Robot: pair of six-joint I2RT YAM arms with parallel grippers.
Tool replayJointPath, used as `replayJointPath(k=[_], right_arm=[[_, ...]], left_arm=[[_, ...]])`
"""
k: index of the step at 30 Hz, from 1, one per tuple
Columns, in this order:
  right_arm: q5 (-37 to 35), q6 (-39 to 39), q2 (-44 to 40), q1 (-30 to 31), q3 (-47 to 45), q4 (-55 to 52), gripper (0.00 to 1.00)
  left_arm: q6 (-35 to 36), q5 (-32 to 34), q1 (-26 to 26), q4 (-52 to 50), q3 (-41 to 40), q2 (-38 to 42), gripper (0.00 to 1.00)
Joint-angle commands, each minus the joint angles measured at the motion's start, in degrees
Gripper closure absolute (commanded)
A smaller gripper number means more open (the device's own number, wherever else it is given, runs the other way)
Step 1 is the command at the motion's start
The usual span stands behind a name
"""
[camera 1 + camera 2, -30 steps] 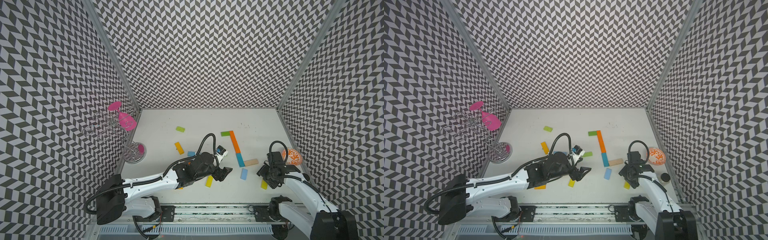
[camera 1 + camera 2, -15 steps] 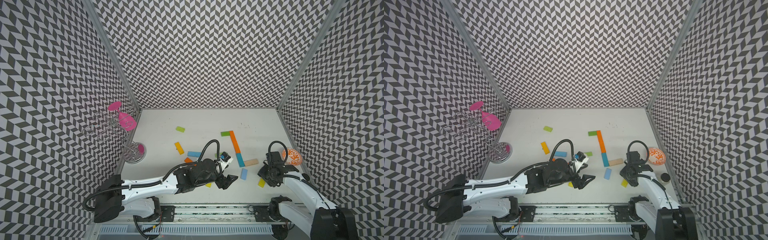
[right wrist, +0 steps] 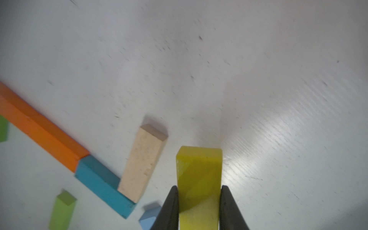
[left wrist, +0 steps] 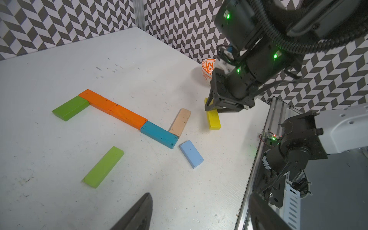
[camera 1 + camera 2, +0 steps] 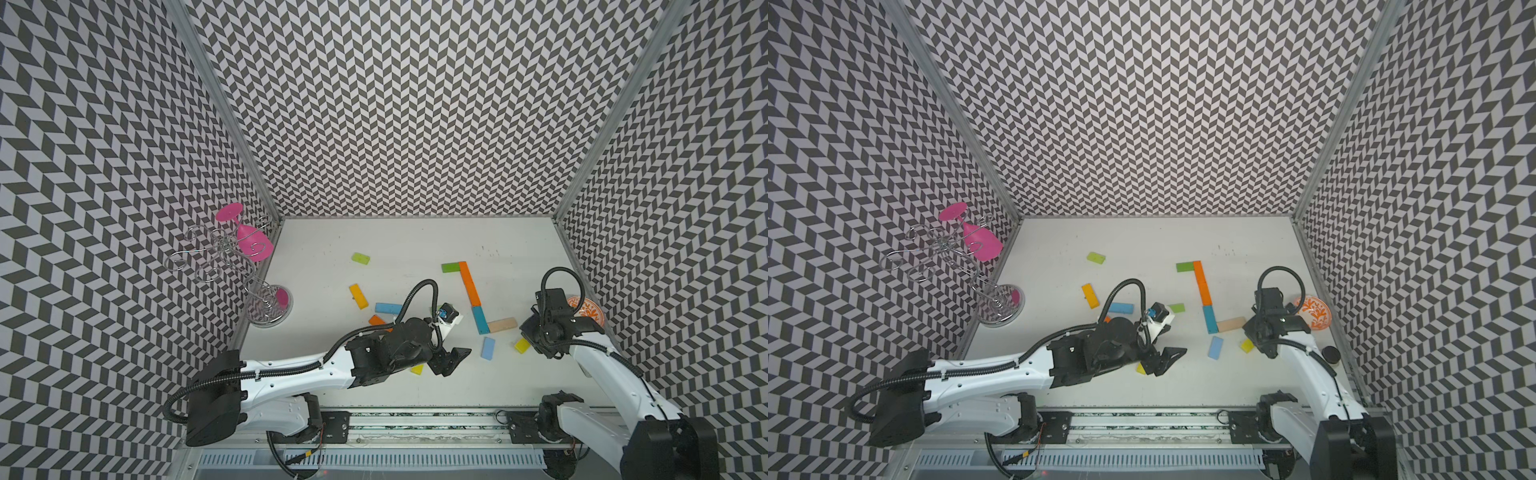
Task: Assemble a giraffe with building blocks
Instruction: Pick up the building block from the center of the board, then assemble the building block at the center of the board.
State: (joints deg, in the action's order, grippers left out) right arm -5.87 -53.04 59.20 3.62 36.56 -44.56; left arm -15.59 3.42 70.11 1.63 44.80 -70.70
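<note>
Yellow block (image 3: 199,169) is pinched by the right gripper (image 3: 198,187): the two black fingers (image 3: 171,203) press on its two long sides, and most of its length sticks out past the fingertips. In the left wrist view the yellow block (image 4: 214,121) is held up off the white table (image 4: 139,59), near its front right corner, with the gripper over the end that is closer to the orange-patterned bowl (image 4: 206,66). The block is near the beige block (image 4: 180,124) but apart from it. The beige block touches the side of the teal block (image 4: 159,134), which continues the line of two orange blocks (image 4: 111,109). A dark green block (image 4: 70,107) lies at the far end of this line and makes a corner with it. A light blue block (image 4: 191,156) lies just beside the free end of the teal block, and a lime green block (image 4: 103,167) lies well apart from the line. The left gripper (image 4: 200,195) hangs over the front middle of the table with its fingers spread wide and nothing between them.
</note>
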Motion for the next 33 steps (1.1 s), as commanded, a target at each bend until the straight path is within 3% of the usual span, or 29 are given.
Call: replayJointPath(k=[1,11,30,33], right_arm=[[-5.85,-2.65,-0.14,-0.47,3.46,0.3,0.81],[-6.17,-2.95,8.55,-6.91,8.29,8.66,0.79],[-0.81,-4.95,24.1,-10.88,7.32,17.17,0.74],[-0.44,-5.3,24.88,-11.6,7.28,17.49,0.67]], left_arm=[[0.72,0.96,-0.03,-0.4,1.02,-0.05,0.23],[1.36,1.59,-0.33,-1.26,1.88,-1.0,0.23],[1.32,2.56,-0.41,-3.67,2.84,-2.3,0.23],[1.4,2.5,-0.41,-3.79,3.1,-2.64,0.23]])
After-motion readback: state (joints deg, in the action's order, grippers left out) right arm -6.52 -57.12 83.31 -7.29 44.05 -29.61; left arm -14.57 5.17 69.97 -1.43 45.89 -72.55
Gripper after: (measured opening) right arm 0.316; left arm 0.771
